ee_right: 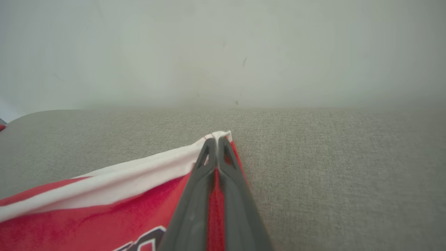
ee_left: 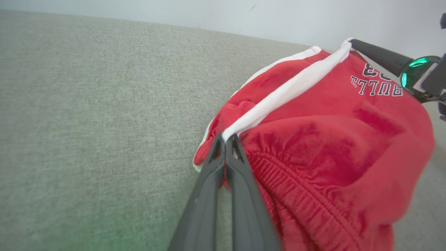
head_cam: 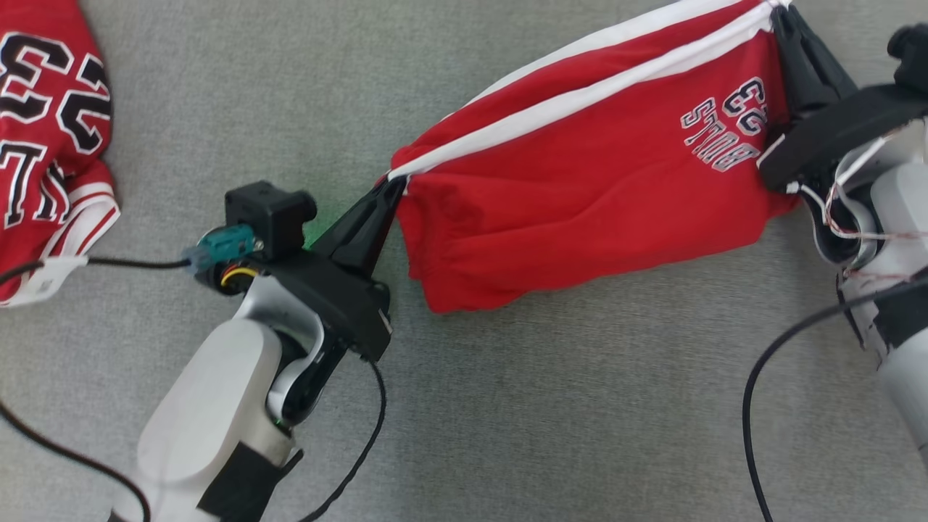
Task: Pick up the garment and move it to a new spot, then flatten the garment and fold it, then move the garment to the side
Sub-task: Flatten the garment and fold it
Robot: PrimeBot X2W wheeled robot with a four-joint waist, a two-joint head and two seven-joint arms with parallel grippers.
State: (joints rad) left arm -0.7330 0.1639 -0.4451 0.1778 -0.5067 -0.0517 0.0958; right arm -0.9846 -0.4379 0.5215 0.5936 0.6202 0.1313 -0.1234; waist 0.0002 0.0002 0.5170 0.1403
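Pale left forearm (head_cam: pixel 203 420) is rising from the near edge of the bench (head_cam: pixel 507 435), with a black cable (head_cam: pixel 370 442) trailing beside it. Its left gripper (head_cam: pixel 395 185) is pinching the end of a white stripe at one corner of the red shorts (head_cam: pixel 580 217), fingers pressed together on the cloth. At the far right edge the right gripper (head_cam: pixel 779 14) is clamping the other end of that stripe, its fingers likewise squeezed tight on the fabric.

Between the two, the shorts are stretching out over the far right part of the bench, sagging in the middle; whether the lower fold is touching the bench I cannot tell. White-outlined print on them is reading "BULLS" with "23", upside down from the head. Two white stripes are running along the top edge, and a gathered waistband is showing at the left gripper's end.

At the far left edge a red jersey (head_cam: pixel 43 123) is lying crumpled, showing a large black "23" and partial letters, with a white label (head_cam: pixel 43 284) at its hem.

Grey woven fabric is covering the bench, and a plain pale wall (ee_right: pixel 223 52) is standing behind it.
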